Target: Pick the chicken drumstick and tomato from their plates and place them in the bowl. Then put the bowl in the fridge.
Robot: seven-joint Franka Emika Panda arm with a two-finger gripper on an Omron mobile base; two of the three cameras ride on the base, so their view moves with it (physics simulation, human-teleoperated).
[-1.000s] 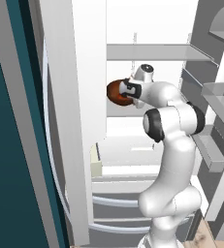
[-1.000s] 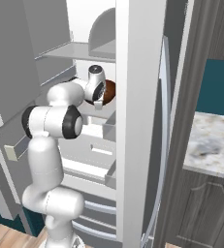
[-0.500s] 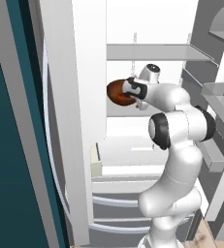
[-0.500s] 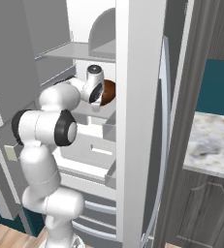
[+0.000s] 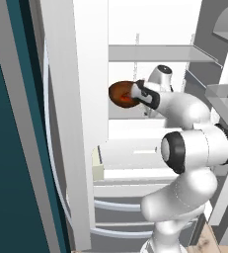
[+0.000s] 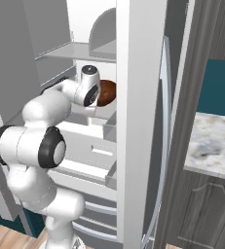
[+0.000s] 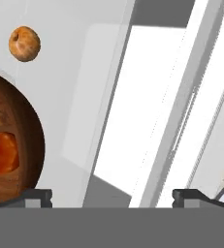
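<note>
In the left base view the bowl point(image 5: 123, 93) sits on a white shelf point(image 5: 135, 129) inside the open fridge point(image 5: 91, 74), with the claw point(image 5: 137, 92) just beside its rim. In the right base view the bowl point(image 6: 106, 92) is partly hidden behind the arm's wrist, on the same shelf. In the hand view the claw point(image 7: 111, 194) stands wide apart and holds nothing, the bowl point(image 7: 21, 145) lies at the left with the tomato point(image 7: 2, 152) inside (a small round orange-brown thing point(image 7: 24, 43) is farther back).

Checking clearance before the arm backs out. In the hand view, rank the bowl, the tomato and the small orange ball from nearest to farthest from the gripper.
1. Bowl: at the left fingertip of the open gripper.
2. Tomato: inside the bowl, further left.
3. Orange ball: far up, top left.
</note>
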